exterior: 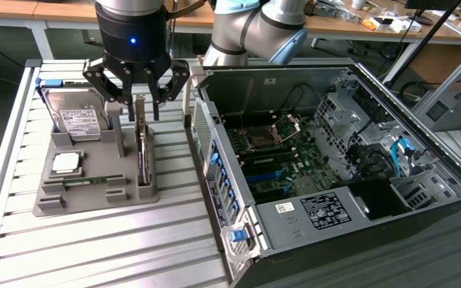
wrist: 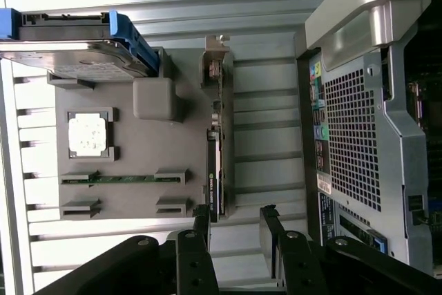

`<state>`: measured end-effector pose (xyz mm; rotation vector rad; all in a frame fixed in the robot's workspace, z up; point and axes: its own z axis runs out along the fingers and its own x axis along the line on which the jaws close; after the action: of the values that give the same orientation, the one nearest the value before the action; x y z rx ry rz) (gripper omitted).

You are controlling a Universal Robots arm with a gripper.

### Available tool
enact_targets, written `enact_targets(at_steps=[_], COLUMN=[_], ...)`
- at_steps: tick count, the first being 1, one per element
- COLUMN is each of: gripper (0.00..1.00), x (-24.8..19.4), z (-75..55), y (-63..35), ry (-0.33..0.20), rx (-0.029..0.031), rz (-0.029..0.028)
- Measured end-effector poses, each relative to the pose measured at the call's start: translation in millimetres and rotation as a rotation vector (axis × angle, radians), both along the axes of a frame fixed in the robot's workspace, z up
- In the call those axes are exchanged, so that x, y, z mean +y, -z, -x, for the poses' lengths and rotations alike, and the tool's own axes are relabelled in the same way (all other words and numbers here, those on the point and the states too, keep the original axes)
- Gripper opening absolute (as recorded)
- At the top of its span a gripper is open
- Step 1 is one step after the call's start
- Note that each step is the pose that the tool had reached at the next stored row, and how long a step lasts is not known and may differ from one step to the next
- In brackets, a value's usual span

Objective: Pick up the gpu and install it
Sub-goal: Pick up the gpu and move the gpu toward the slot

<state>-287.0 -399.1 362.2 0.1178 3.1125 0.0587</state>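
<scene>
Fingers are hovering open right over the upright gpu; hard drive beside them is showing an unreadable white label.

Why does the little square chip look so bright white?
In the wrist view, light bounces off the chip and washes it out to plain white; in the exterior view it looks soft silver without glare, and the inside of the computer case is dim.
</scene>
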Motion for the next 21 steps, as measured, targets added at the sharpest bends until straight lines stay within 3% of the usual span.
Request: enact_targets(at_steps=[9,14,16,21], gripper=[0.42,0.42,0.42,0.42], x=[0.0,0.0,0.0,0.0], z=[0.0,0.0,0.0,0.0], y=[7.2,9.4,15.8,16.6], ry=[0.0,0.0,0.0,0.0], rx=[0.0,0.0,0.0,0.0], rz=[0.0068,0.0068,0.0068,0.0067])
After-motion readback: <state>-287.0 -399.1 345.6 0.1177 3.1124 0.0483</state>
